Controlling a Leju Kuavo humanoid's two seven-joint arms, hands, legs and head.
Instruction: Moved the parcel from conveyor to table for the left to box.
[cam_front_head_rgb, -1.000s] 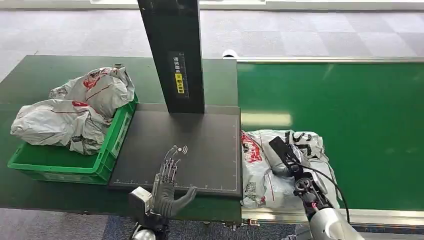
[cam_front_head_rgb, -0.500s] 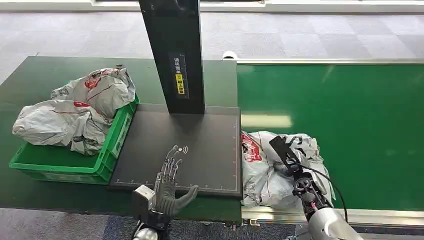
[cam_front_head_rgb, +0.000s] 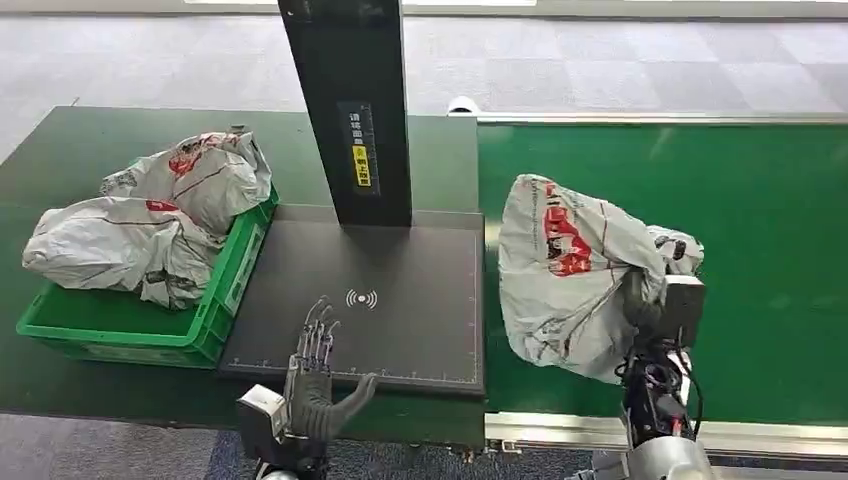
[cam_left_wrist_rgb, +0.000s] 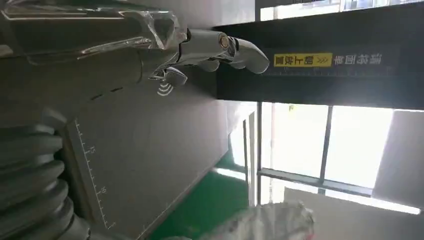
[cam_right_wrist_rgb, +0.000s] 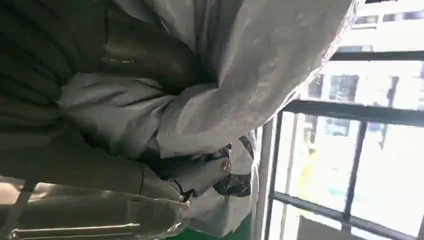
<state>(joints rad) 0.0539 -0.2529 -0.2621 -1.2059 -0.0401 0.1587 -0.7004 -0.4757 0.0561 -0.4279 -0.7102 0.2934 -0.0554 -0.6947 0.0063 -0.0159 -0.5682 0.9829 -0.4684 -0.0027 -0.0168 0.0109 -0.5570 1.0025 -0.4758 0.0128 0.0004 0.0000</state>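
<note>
The right robot hand (cam_front_head_rgb: 648, 300) grips a crumpled grey parcel (cam_front_head_rgb: 565, 275) with red print, its arm rising nearly upright from the near edge, so the parcel hangs lifted above the green conveyor (cam_front_head_rgb: 760, 230), just right of the dark scanner pad (cam_front_head_rgb: 400, 330) on the desk (cam_front_head_rgb: 60, 160). The left robot hand (cam_front_head_rgb: 312, 375) rests palm down at the pad's near edge, fingers spread and stretched forward toward the wireless symbol, thumb out to the right, holding nothing. At far left, a green box (cam_front_head_rgb: 190, 335) holds 2 more grey parcels (cam_front_head_rgb: 150, 220).
</note>
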